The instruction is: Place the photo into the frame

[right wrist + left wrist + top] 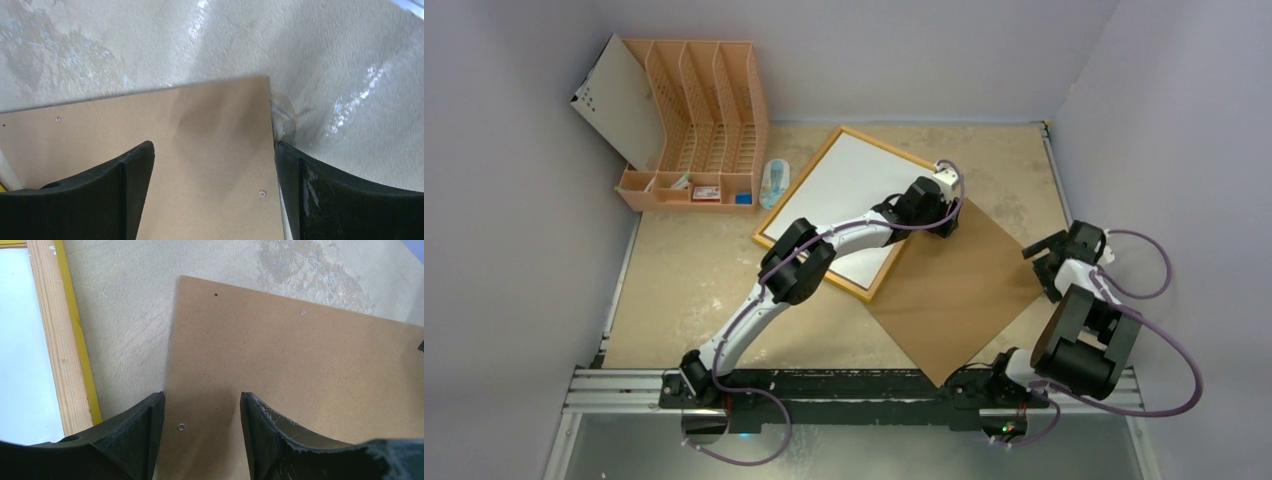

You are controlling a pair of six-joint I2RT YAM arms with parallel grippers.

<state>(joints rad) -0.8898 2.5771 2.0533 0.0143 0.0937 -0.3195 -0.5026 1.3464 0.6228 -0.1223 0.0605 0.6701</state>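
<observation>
Trouble from here centres on the flat brown hardboard backing panel [969,300]. It lies on the mottled beige tabletop [694,290] at about 4 o'clock from the large rectangular frame with a narrow yellow front rim and pale wood back edge [797,184]. Inside that frame lies a large, thin, plain white photo [849,175]. I judge it to be face down and already seated, though I cannot see its printed side to confirm.

My left gripper [202,400] hangs over the panel near its 12 o'clock corner, just beside the frame. Its jaws are apart with nothing between them. My right gripper [214,147] has its jaws spread wide astride the panel's 3 o'clock corner, clamping nothing.

- **Pickup:** The panel is thin and flat on the table, so I expect the fingers to skid over it or scrape the tabletop rather than get under an edge.
- **Sideways push:** A push from 3 o'clock could slide the panel into the frame's rim, knock the frame askew, or ride up over it and shift the photo.
- **Uneven lift:** If the two sides lift unevenly, the panel may bow or slip free.
- **Left arm:** My black-and-white left arm [824,250] lies across the frame, so a careless sweep of it could drag the photo out of place.
</observation>
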